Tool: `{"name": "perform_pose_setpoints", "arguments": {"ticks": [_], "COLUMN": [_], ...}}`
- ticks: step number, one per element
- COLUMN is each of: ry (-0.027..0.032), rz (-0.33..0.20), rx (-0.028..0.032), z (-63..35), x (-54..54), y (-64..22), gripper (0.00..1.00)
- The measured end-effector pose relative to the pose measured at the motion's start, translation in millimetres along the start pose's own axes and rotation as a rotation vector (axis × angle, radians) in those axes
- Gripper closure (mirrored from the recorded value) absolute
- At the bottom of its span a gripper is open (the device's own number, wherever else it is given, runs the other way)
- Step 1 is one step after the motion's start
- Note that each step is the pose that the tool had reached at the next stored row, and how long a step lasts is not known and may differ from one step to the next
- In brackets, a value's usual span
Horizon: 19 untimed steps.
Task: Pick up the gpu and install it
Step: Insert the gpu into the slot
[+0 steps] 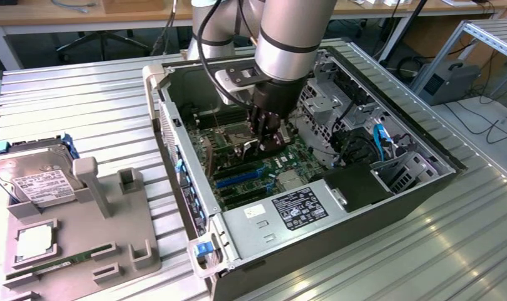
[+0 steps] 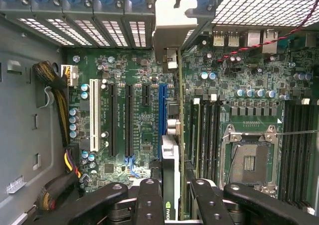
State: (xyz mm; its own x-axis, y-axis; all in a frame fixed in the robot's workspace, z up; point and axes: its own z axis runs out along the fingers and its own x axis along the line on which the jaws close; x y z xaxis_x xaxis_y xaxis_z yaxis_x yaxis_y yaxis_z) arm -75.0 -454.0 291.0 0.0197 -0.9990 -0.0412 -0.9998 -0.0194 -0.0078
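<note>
My gripper [image 1: 265, 139] is down inside the open computer case [image 1: 421, 188], shut on the gpu [image 1: 251, 149]. In the wrist view the gpu [image 2: 169, 160] shows edge-on between my fingers [image 2: 149, 200]. Its silver bracket [image 2: 172, 31] reaches the slotted rear wall of the case. The card stands on edge over the green motherboard [image 2: 139, 75], just beside the long blue slot [image 2: 162, 115]. I cannot tell whether its lower edge touches a slot.
A white slot [image 2: 93, 115], black slots, memory slots [image 2: 204, 130] and an open processor socket [image 2: 247, 160] lie on the board. Cable bundles [image 2: 60, 100] run along one side. Outside the case, a grey fixture [image 1: 111, 244] holds a hard drive [image 1: 36, 179], a processor [image 1: 36, 241] and a memory stick [image 1: 48, 266].
</note>
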Motion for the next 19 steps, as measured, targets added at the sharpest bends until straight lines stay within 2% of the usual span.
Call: {"name": "perform_pose_setpoints", "arguments": {"ticks": [5,19], "ry": [-0.0001,0.0001], "rz": [0.000,0.000], "rx": [0.0000,-0.0001], "z": [0.2,8.5], "x": [0.0,0.4], "y": [0.0,0.1], "gripper": [0.73,0.73]}}
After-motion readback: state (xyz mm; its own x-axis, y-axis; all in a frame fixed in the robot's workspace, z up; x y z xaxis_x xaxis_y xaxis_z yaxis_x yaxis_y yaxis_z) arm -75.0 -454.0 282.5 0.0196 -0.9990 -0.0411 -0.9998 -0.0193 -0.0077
